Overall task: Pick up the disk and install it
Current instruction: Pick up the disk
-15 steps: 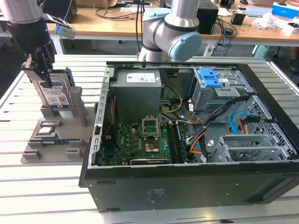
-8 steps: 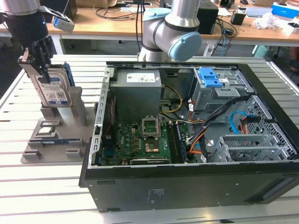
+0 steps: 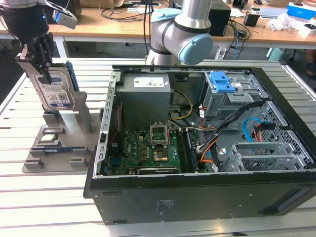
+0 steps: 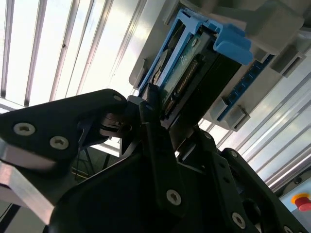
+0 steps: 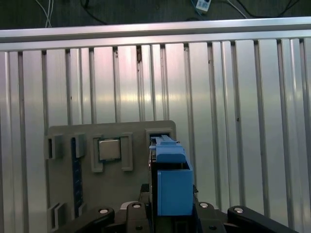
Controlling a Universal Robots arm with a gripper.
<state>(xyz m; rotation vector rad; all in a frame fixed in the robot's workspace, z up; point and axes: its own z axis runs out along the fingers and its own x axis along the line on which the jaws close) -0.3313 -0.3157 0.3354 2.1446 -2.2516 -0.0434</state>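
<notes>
In the exterior view the disk (image 3: 55, 91), silver with a white-and-blue label and a blue frame, stands on edge at the exterior view's left, over the grey holder stand (image 3: 64, 136). My gripper (image 3: 42, 61) comes down on its top edge and is shut on it. The second wrist view has the black fingers (image 4: 151, 127) clamped on the disk's (image 4: 187, 65) connector end, gripper (image 4: 156, 104). The disk's blue frame (image 5: 173, 187) rises between the gripper parts in the first wrist view. Whether the disk's lower edge still rests in the stand's slot I cannot tell.
An open black computer case (image 3: 197, 197) lies on the slatted metal table (image 3: 39, 197), with a grey drive bay and blue latch (image 3: 223, 81) at its far side. The arm's base (image 3: 180, 34) stands behind it. The stand's plate (image 5: 126, 194) carries a processor chip (image 5: 109, 149).
</notes>
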